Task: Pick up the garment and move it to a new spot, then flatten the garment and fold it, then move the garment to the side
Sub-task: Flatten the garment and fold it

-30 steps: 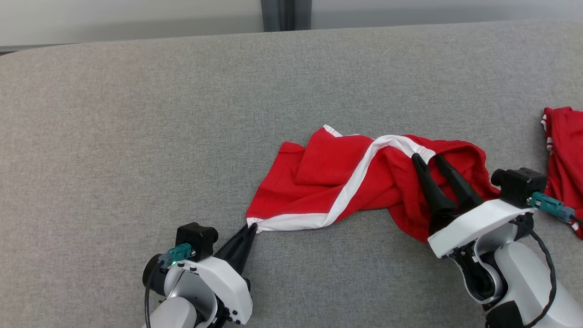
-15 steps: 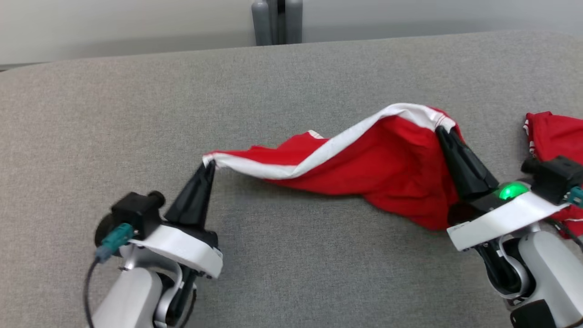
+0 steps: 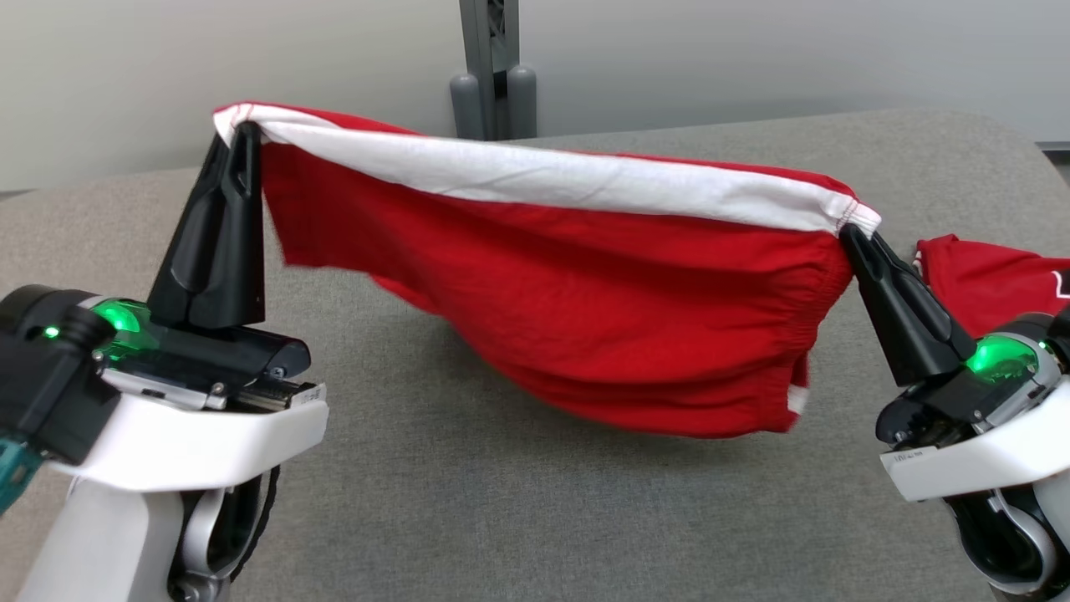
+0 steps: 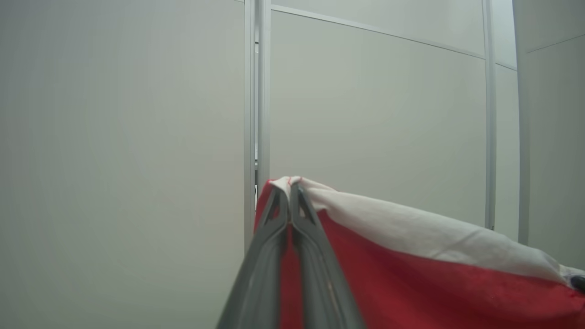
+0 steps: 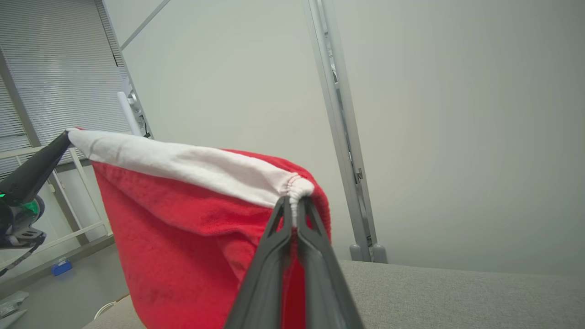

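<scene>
Aloft, the left gripper and right gripper are clamping opposite corners of the garment, best carried taut and level.

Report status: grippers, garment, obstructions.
Both shut: left gripper and right gripper pinch opposite ends of the red white-banded fabric garment. Stretched above grey upholstered surface. Another red cloth lies near right gripper.

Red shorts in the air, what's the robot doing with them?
The robot holds the red shorts spread out above the grey table. Its left end effector is shut on one end of the white stripe, its right end effector on the other. Another red garment lies at the table's right.
</scene>
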